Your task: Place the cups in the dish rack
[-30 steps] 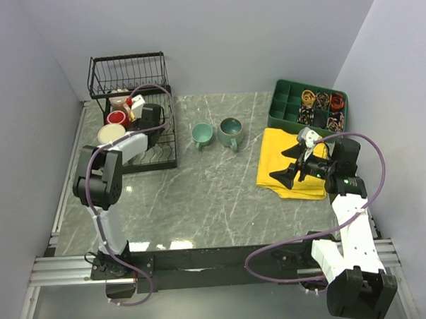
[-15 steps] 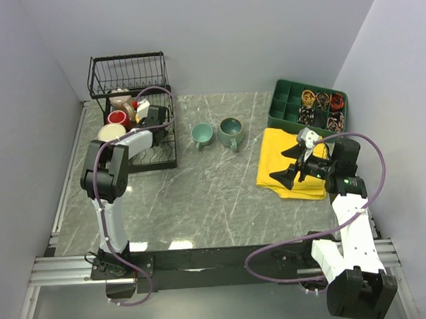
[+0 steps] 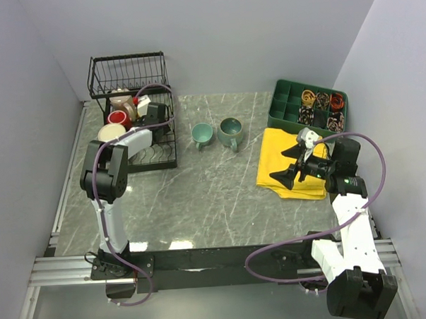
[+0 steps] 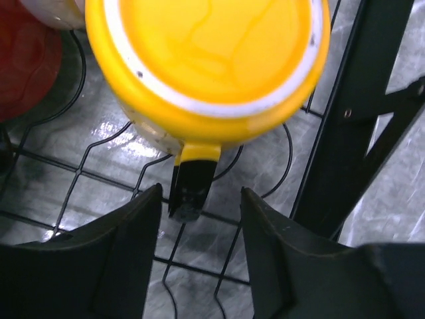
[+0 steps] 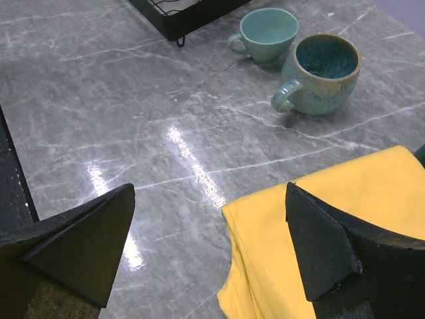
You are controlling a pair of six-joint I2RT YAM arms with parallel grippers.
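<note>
Yellow mug (image 4: 206,60): glossy yellow, pale ring round the rim, black-tipped handle (image 4: 190,186) pointing at the wrist camera. It sits on the slotted wire base of the dish rack (image 3: 156,164), at the tabletop's far left corner.
Left gripper (image 4: 200,196): fingers apart, one on each side of the handle, with a gap showing on both sides. Nothing is clamped.
Step in hand: by the look of it, moving in to grip the yellow mug's handle.
Doing it well: keep the fingers either side of the handle, then close on it. Any sideways swing risks hooking the handle and tipping the mug into its neighbours. Mind the black rack frame close on the right.
Rack mates: red mug (image 3: 116,118), cream mug (image 3: 111,132) and beige mug (image 3: 124,105) crowd the same base, near the left arm's wrist.
Left to load: two teal mugs (image 3: 202,134) (image 3: 231,131), upright and just beside each other on the grey marbled tabletop (image 3: 214,195), to the rack's right.
Right gripper (image 3: 287,165): fingers spread wide and empty, poised above a folded yellow cloth (image 3: 272,146), well apart from the teal pair.
Backdrop: a green compartment tray (image 3: 285,103) behind the cloth.
</note>
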